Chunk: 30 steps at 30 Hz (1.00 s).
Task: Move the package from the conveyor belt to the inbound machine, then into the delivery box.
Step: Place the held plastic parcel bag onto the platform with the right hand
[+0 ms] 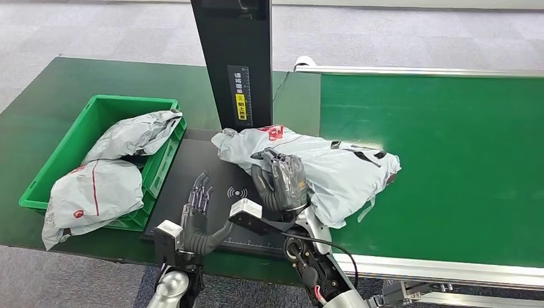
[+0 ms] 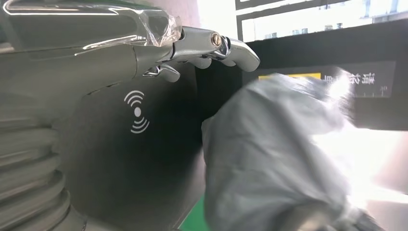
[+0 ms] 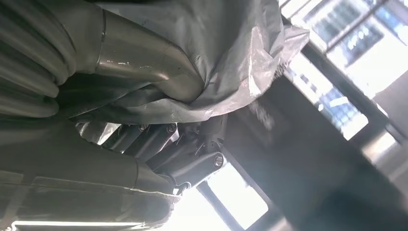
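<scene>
I have the right hand (image 1: 287,181) gripping the grey package (image 1: 327,168), which is held up half over the black scanner pad (image 1: 192,168) and half over the conveyor belt (image 1: 449,160), so it can register. My left hand (image 1: 197,200) hovers spread, empty, ready for the green box (image 1: 96,122).

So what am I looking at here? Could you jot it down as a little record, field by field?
Package being moved: grey plastic mailer, held in the air partly over the black scanner pad and partly over the green conveyor belt
Right hand: grips the near edge of that mailer
Left hand: holds nothing, fingers straight, over the pad
Inbound machine: black post rising behind the pad
Delivery box: green crate left of the pad
Already in crate: two grey packages, both poking over its rim
</scene>
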Each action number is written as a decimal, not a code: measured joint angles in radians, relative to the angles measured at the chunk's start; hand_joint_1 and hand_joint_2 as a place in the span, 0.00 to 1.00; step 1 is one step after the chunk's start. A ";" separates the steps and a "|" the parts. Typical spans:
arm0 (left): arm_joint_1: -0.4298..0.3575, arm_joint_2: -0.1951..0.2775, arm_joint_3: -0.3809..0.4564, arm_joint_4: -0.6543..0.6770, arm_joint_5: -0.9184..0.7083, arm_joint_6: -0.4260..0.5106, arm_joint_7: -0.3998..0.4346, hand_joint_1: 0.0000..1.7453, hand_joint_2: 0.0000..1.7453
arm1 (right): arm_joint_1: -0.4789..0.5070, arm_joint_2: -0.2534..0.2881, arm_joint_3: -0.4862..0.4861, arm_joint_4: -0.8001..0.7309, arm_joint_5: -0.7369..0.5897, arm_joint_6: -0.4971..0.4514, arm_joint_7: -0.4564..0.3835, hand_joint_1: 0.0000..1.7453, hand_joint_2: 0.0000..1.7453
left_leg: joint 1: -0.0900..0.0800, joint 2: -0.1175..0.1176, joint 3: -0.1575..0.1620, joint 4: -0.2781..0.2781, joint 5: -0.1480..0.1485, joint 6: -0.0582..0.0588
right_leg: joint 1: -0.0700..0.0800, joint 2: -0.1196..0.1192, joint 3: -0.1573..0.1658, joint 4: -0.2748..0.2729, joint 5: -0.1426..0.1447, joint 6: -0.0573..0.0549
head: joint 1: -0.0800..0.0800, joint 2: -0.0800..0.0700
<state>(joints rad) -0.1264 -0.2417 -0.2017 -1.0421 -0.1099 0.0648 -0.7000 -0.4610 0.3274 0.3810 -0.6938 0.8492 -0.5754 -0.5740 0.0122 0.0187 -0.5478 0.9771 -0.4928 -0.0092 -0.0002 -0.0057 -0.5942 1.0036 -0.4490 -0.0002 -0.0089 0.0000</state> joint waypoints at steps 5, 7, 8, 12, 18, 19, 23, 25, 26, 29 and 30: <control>0.001 -0.006 -0.003 0.008 -0.006 -0.008 0.000 0.00 1.00 | 0.011 0.001 0.059 0.062 -0.067 0.001 -0.003 1.00 1.00 | 0.000 0.000 0.000 0.000 0.000 0.000 | 0.000 0.000 0.000 0.000 0.000 0.000 | 0.000 0.000; 0.001 -0.008 -0.004 0.012 -0.007 -0.009 0.000 0.00 1.00 | 0.013 0.001 0.076 0.074 -0.077 0.002 -0.004 1.00 1.00 | 0.000 0.000 0.000 0.000 0.000 0.000 | 0.000 0.000 0.000 0.000 0.000 0.000 | 0.000 0.000; 0.001 -0.008 -0.004 0.014 -0.007 -0.010 0.000 0.00 1.00 | 0.013 0.001 0.082 0.078 -0.081 0.003 -0.003 1.00 1.00 | 0.000 0.000 0.000 0.000 0.000 0.000 | 0.000 0.000 0.000 0.000 0.000 0.000 | 0.000 0.000; 0.000 -0.009 -0.004 0.019 -0.007 -0.016 0.000 0.00 1.00 | 0.013 0.001 0.101 0.091 -0.091 0.009 -0.002 1.00 1.00 | 0.000 0.000 0.000 0.000 0.000 0.000 | 0.000 0.000 0.000 0.000 0.000 0.000 | 0.000 0.000; -0.011 -0.009 -0.004 0.033 -0.006 -0.019 0.000 0.00 1.00 | 0.010 0.001 0.139 0.101 -0.141 0.016 0.002 1.00 1.00 | 0.000 0.001 0.000 0.000 0.000 0.000 | 0.000 0.000 0.000 0.000 0.000 0.000 | 0.000 0.000; -0.013 -0.009 -0.004 0.035 -0.006 -0.019 0.000 0.00 1.00 | 0.009 0.002 0.148 0.102 -0.153 0.016 0.003 1.00 1.00 | 0.000 0.001 0.000 0.000 0.000 0.000 | 0.000 0.000 0.000 0.000 0.000 0.000 | 0.000 0.000; -0.018 -0.011 -0.005 0.043 -0.006 -0.016 0.000 0.00 1.00 | 0.004 0.002 0.194 0.102 -0.213 0.007 0.008 1.00 1.00 | 0.000 0.001 0.000 0.000 0.000 0.000 | 0.000 0.000 0.000 0.000 0.000 0.000 | 0.000 0.000; -0.020 -0.011 -0.006 0.046 -0.006 -0.007 0.000 0.00 1.00 | 0.001 0.002 0.220 0.103 -0.243 0.002 0.010 1.00 1.00 | 0.000 0.001 0.000 0.000 0.000 0.000 | 0.000 0.000 0.000 0.000 0.000 0.000 | 0.000 0.000; -0.020 -0.010 -0.006 0.047 -0.006 -0.001 0.000 0.00 1.00 | 0.000 0.002 0.233 0.103 -0.258 -0.001 0.011 1.00 1.00 | 0.000 0.001 0.000 0.000 0.000 0.000 | 0.000 0.000 0.000 0.000 0.000 0.000 | 0.000 0.000; -0.020 -0.008 -0.003 0.048 -0.006 0.016 0.000 0.00 1.00 | -0.005 0.002 0.271 0.104 -0.291 -0.006 0.012 1.00 1.00 | 0.000 0.001 0.000 0.000 0.000 0.000 | 0.000 0.000 0.000 0.000 0.000 0.000 | 0.000 0.000; -0.021 -0.007 -0.002 0.048 -0.006 0.018 0.000 0.00 1.00 | -0.006 0.002 0.282 0.104 -0.295 -0.007 0.012 1.00 1.00 | 0.000 0.001 0.000 0.000 0.000 0.000 | 0.000 0.000 0.000 0.000 0.000 0.000 | 0.000 0.000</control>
<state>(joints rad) -0.1469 -0.2491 -0.2039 -0.9945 -0.1163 0.0831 -0.7002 -0.4673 0.3292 0.6628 -0.5901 0.5540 -0.5819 -0.5617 0.0122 0.0193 -0.5476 0.9771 -0.4928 -0.0092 -0.0003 -0.0055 -0.5945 1.0036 -0.4488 -0.0002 -0.0088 0.0000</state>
